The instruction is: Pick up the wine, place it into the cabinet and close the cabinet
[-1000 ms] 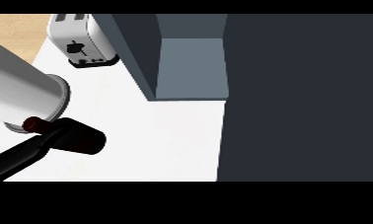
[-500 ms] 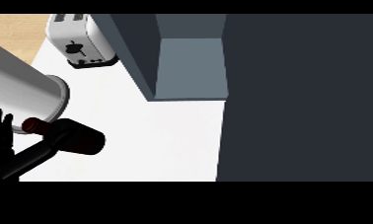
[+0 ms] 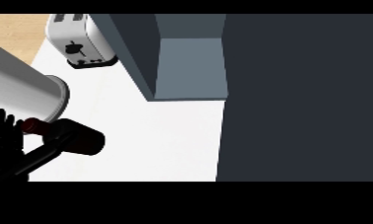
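Left hand (image 3: 6, 136) now edges in at 8 o'clock, beside wine bottle (image 3: 76, 139); bottle barely shifted. Grip: cannot tell.

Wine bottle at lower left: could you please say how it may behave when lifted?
Likely rigid and glassy: the wine bottle looks dark and smooth, so perhaps slippery. Round-bodied, it may roll on the white counter.

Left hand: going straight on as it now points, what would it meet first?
Probably the dark, red-capped wine bottle just beside the black left hand; depth unclear.
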`<state>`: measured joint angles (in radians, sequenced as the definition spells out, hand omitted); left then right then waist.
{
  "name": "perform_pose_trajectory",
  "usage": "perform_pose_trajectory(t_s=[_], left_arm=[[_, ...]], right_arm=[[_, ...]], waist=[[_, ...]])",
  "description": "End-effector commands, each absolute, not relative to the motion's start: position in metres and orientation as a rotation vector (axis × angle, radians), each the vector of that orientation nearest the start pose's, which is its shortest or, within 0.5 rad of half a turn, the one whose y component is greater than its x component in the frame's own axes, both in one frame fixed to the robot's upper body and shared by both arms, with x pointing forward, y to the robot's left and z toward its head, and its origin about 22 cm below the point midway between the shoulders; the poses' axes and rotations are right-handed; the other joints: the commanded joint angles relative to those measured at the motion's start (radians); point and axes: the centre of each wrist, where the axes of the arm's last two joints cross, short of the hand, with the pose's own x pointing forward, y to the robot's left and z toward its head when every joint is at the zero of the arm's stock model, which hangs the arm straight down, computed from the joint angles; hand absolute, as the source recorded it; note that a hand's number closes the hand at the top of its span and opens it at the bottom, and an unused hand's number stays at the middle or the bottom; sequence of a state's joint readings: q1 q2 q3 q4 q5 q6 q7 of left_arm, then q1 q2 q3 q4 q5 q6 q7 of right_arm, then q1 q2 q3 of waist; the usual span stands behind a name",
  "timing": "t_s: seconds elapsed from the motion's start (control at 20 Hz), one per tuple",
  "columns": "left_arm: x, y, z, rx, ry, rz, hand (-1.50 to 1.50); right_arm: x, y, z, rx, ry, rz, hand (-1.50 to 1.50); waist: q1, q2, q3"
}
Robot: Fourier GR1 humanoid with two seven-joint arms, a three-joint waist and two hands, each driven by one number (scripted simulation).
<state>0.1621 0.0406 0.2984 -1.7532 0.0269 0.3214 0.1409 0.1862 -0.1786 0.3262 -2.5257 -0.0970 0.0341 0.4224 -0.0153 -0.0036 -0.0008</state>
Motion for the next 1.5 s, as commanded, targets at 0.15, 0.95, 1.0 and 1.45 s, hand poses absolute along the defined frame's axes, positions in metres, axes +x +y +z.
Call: perform_pose_trajectory(t_s=[0.15,0.95,1.0,1.45], left_arm=[[0.188,0.325,-0.027,0.491,-1.386,0.516,-1.5],[0.183,0.32,-0.083,0.413,-1.395,0.513,-1.5],[0.184,0.307,-0.09,0.424,-1.404,0.544,-1.5],[0.191,0.299,-0.107,0.344,-1.431,0.707,-1.5]], right_arm=[[0.071,-0.212,0.211,0.375,-1.937,0.3,-1.5],[0.071,-0.216,0.218,0.366,-1.943,0.34,-1.5],[0.07,-0.216,0.216,0.379,-1.951,0.326,-1.5],[0.079,-0.215,0.216,0.353,-1.951,0.313,-1.5]], waist=[[-0.005,0.0,-0.001],[0.0,0.0,0.0],[-0.006,-0.002,0.0],[0.004,0.0,-0.001]])
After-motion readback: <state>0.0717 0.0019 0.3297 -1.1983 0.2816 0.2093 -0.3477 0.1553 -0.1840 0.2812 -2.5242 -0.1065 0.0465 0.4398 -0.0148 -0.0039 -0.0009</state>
